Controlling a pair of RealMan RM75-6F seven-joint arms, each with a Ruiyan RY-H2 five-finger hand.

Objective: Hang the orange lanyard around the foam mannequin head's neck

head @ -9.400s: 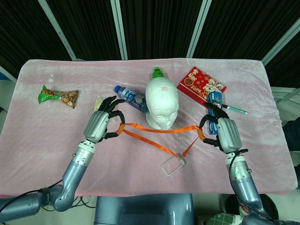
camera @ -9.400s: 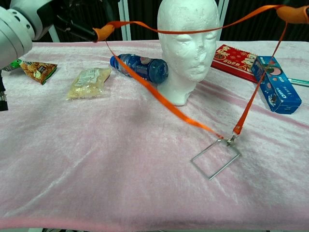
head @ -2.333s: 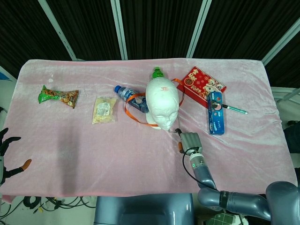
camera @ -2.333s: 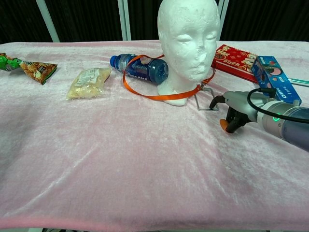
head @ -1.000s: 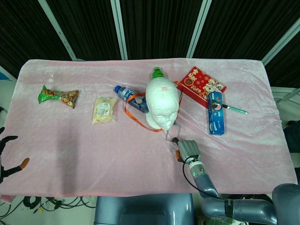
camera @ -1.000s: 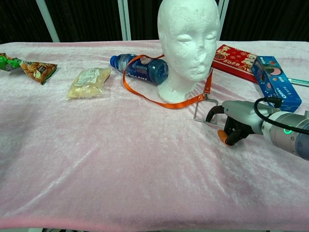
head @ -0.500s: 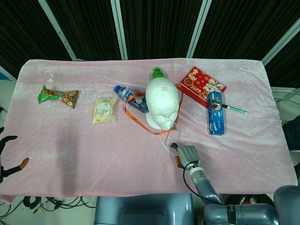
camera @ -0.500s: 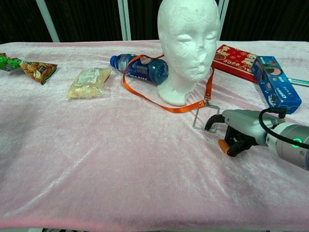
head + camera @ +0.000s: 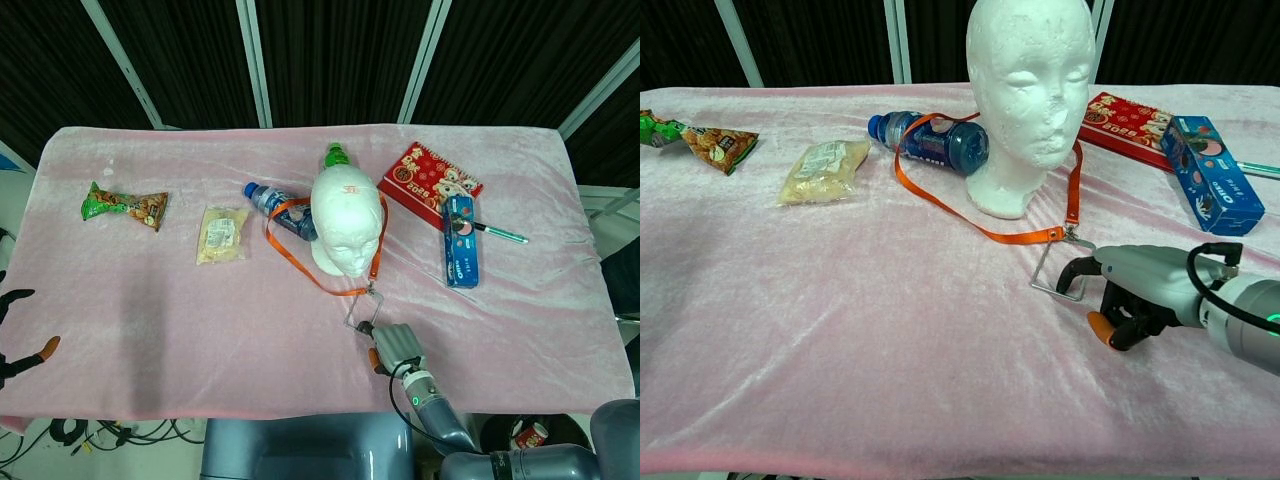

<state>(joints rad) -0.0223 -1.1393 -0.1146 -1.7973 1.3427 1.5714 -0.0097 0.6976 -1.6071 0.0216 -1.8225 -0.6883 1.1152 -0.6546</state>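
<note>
Overhead, a pink velvety cloth (image 9: 150, 290) covers the whole table, with black slatted panels and pale metal posts behind its far edge. The foam mannequin head (image 9: 346, 222) stands a little beyond the middle of the surface, and the orange lanyard (image 9: 940, 195) loops round its neck, one strand running across the blue water bottle (image 9: 935, 140) lying beside it on the left, the other down its right side. Both strands meet at a metal clip toward the near edge, where a clear badge holder (image 9: 1055, 270) lies flat on the cloth. The right hand (image 9: 1130, 290) rests low on the cloth just beside that holder, its dark fingertips (image 9: 1068, 275) curled at the holder's near corner; whether they pinch it or only touch it cannot be told. The left hand (image 9: 15, 345) shows only at the left border of the head view, off the near left corner, fingers spread and holding nothing. A snack packet (image 9: 124, 206) lies near the left edge, a pale bag (image 9: 223, 234) closer in, and a red booklet (image 9: 428, 179) and a blue box (image 9: 461, 239) toward the right.
</note>
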